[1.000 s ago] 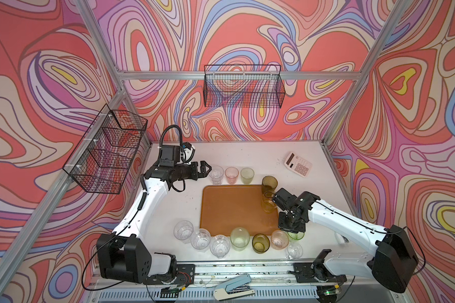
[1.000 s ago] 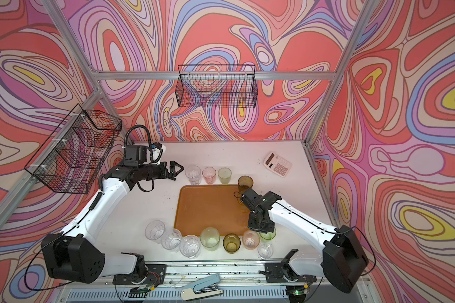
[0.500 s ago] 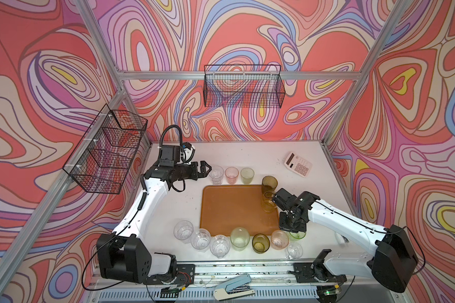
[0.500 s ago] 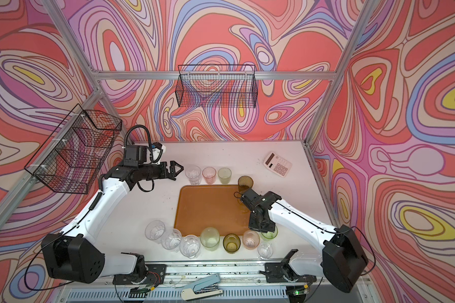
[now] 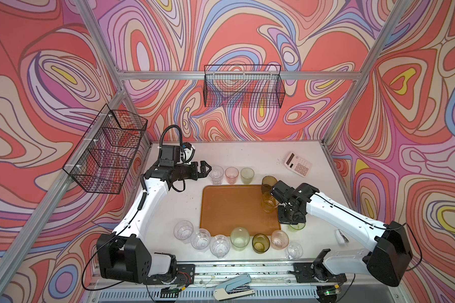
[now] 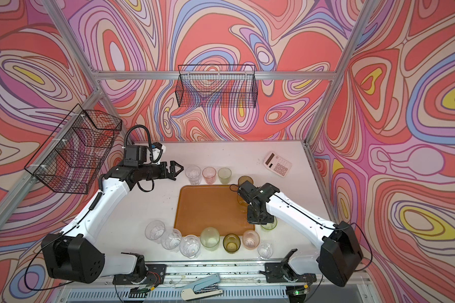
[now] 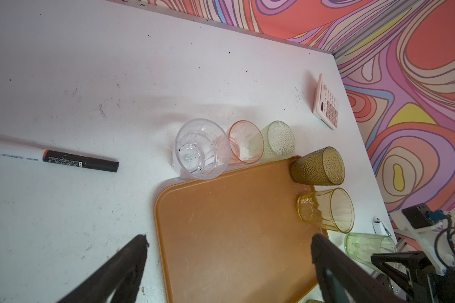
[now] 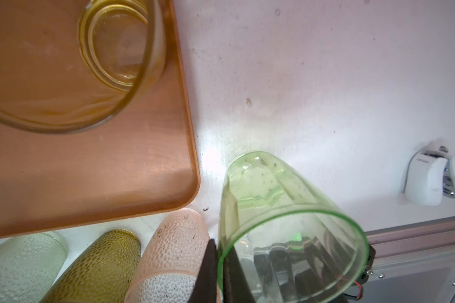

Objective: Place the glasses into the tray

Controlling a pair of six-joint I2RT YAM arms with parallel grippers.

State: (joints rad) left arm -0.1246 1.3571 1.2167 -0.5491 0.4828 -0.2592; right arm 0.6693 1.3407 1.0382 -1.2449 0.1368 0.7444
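Right gripper (image 8: 218, 265) pinches the green glass (image 8: 273, 199) rim, at 4 o'clock of the tray (image 5: 234, 210). The pink glass (image 8: 174, 249) crowds it. Left gripper (image 7: 229, 240) is spread. Only the left wrist view shows the marker (image 7: 63, 157).

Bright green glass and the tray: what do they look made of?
The bright green glass is transparent, tinted and glossy, with a faceted lower wall. Its thin, even rim suggests moulded plastic, though real glass cannot be ruled out. The tray is opaque orange-brown with a soft sheen, fine scuffs and a moulded rounded corner, so likely plastic or melamine.
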